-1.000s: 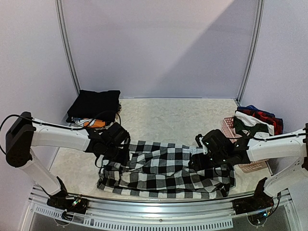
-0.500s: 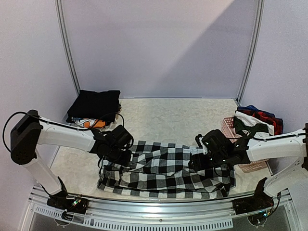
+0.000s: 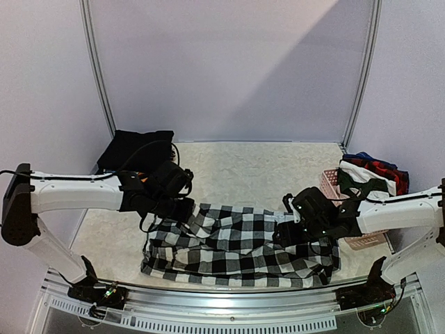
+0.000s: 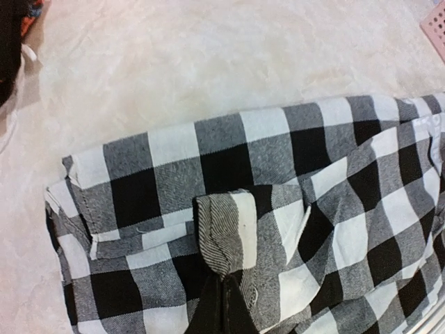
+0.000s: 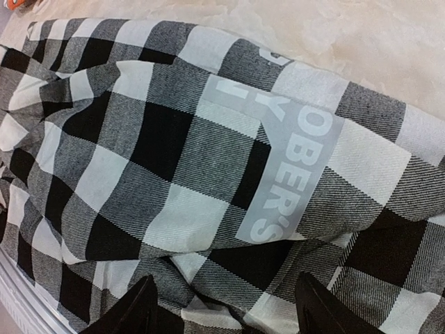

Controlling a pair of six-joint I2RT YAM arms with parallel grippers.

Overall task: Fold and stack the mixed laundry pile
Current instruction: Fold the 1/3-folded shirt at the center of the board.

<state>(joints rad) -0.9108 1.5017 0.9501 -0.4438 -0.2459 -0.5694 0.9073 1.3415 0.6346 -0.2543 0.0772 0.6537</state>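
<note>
Left gripper point(image 4: 224, 282) clamped on a fold of the checked garment point(image 4: 229, 160).
Right gripper point(image 5: 226, 280) gapes wide above its three o'clock end.

Cream marbled table point(image 3: 257, 167) under a checked garment point(image 3: 236, 243), folded black garment point(image 3: 135, 149), pink basket point(image 3: 331, 182).

Your top view: high above near edge, facing forward and down, whole desk point(image 3: 243, 167) in frame. Your left wrist view: close, looking down on checked garment point(image 4: 292, 181) edge plus bare desk. Right wrist: closer, garment nearly fills frame. All three share that garment.
</note>
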